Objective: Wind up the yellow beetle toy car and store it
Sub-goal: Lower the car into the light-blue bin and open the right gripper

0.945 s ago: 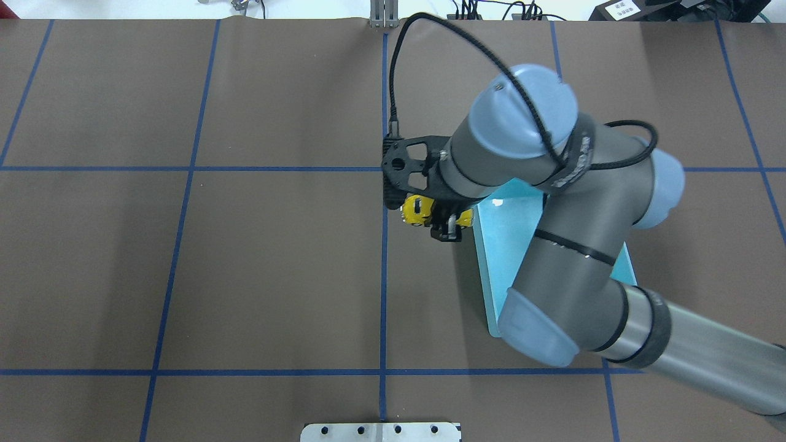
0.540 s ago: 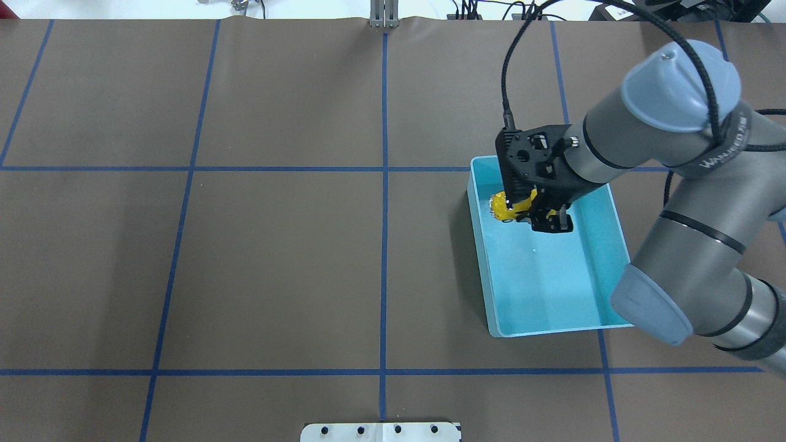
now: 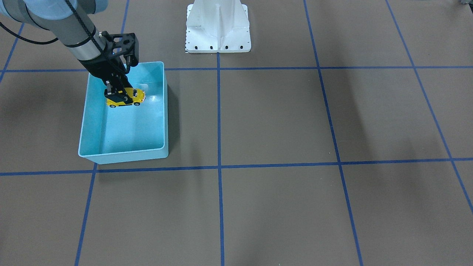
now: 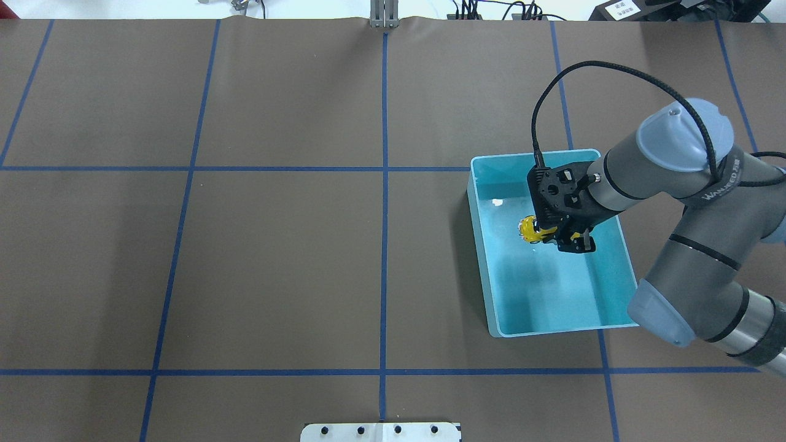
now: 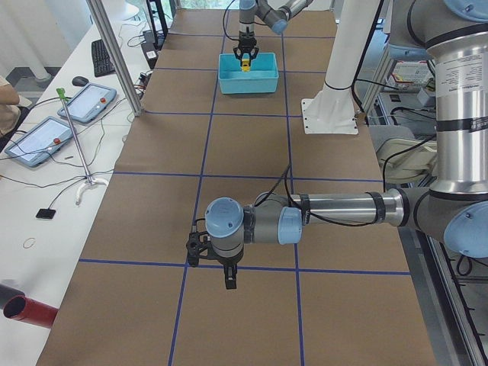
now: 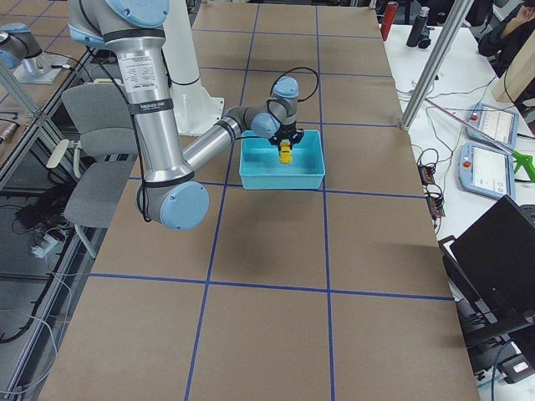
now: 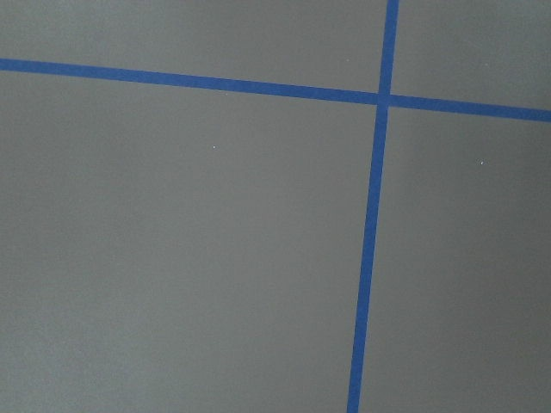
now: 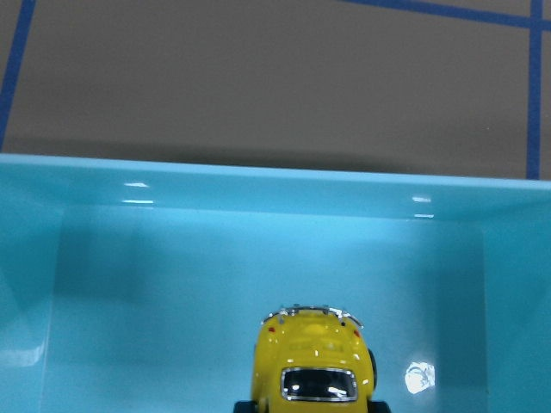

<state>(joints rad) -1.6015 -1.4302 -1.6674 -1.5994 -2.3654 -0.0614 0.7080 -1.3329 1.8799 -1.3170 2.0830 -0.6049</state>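
Observation:
The yellow beetle toy car is held at about rim height over the light blue bin, in its far half. My right gripper is shut on the car, with the fingers across its body. The front-facing view shows the car level in the gripper, well above the floor of the bin. The right wrist view shows the car's roof and window facing a bin wall. My left gripper hangs over bare table far from the bin, and I cannot tell whether it is open or shut.
Brown table cover with blue tape grid lines. The robot's white base stands beside the bin. The left wrist view shows only table and a tape crossing. Operators' tablets and cables lie on a side table.
My right arm carried the car from left of the bin, over its rim, and lowered it to about rim height. The gripper has stayed shut on the car.

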